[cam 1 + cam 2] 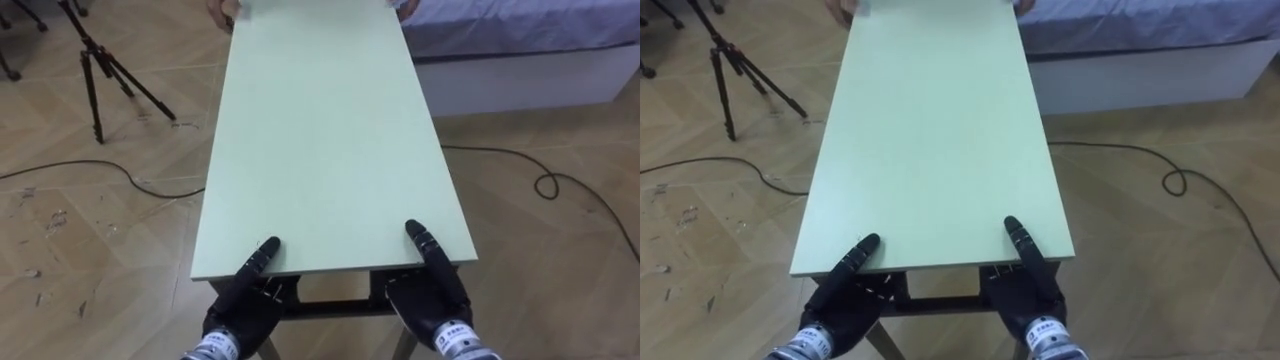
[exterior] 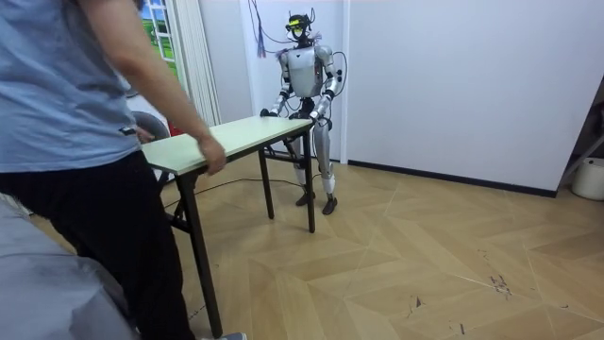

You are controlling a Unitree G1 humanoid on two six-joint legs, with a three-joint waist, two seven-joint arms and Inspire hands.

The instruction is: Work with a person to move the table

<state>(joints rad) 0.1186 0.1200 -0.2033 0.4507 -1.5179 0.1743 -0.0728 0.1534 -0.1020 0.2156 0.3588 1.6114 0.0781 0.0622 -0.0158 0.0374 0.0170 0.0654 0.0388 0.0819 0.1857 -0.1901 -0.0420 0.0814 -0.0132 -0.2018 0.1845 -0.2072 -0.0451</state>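
Note:
A long pale green table (image 1: 320,130) stretches away from me. Both my hands hold its near short edge. The left hand (image 1: 245,300) is at the near left corner, its thumb lying on top and the rest tucked under the board. My right hand (image 1: 435,295) grips the near right corner the same way. At the far end a person's hands (image 1: 222,10) hold the two long edges. In the room view the person (image 2: 85,142) stands in the foreground with a hand (image 2: 209,156) on the table (image 2: 236,137), and I stand upright at the opposite end near the white wall.
A black tripod (image 1: 100,70) stands on the wooden floor to the left of the table. A bed with a white base (image 1: 520,60) lies at the far right. Dark cables (image 1: 560,185) snake over the floor on both sides.

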